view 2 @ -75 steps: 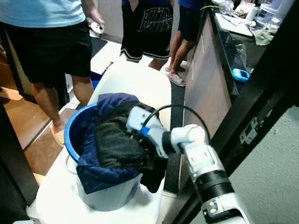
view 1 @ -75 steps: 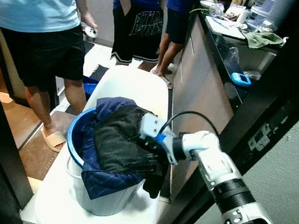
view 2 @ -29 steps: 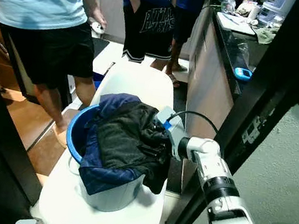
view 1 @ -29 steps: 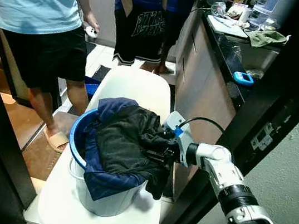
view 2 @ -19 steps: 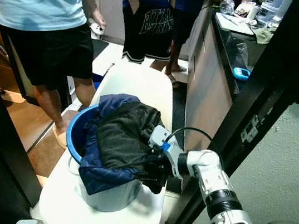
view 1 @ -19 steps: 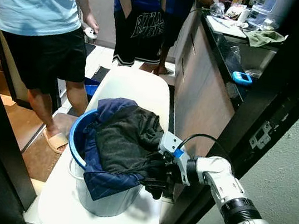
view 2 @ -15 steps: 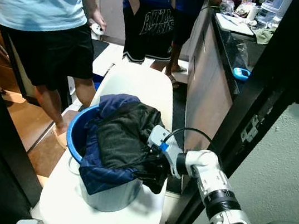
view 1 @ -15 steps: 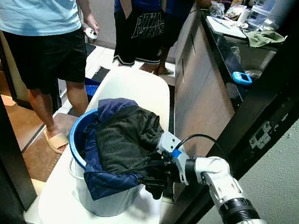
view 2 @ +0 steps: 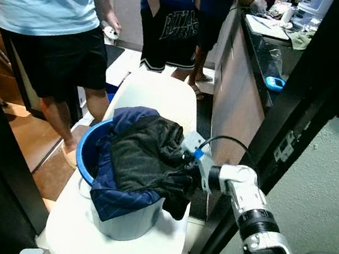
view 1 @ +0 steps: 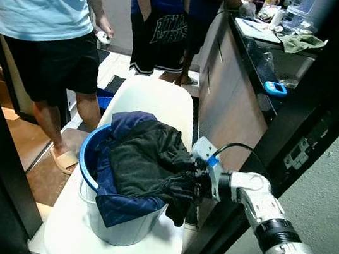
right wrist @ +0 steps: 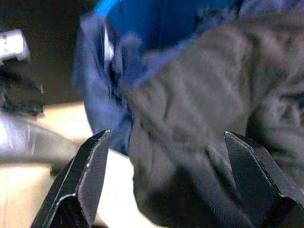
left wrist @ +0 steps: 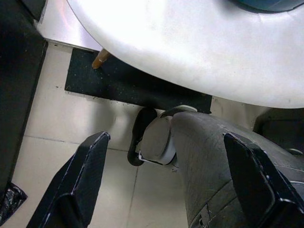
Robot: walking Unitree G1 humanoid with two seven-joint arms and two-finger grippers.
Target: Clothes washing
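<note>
Now that it has lowered slightly since half a second ago, the right gripper point(view 1: 194, 183) spreads its fingers wide, holding nothing, against the dark garment point(view 1: 148, 162) heaped in the blue bucket point(view 1: 88, 159); no grasp is secured yet.

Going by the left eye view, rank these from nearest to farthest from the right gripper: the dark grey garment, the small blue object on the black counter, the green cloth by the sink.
1. Dark grey garment, at the right gripper, atop the bucket.
2. Small blue object, on the black counter edge, beyond the gripper.
3. Green cloth, farther back by the sink.
</note>
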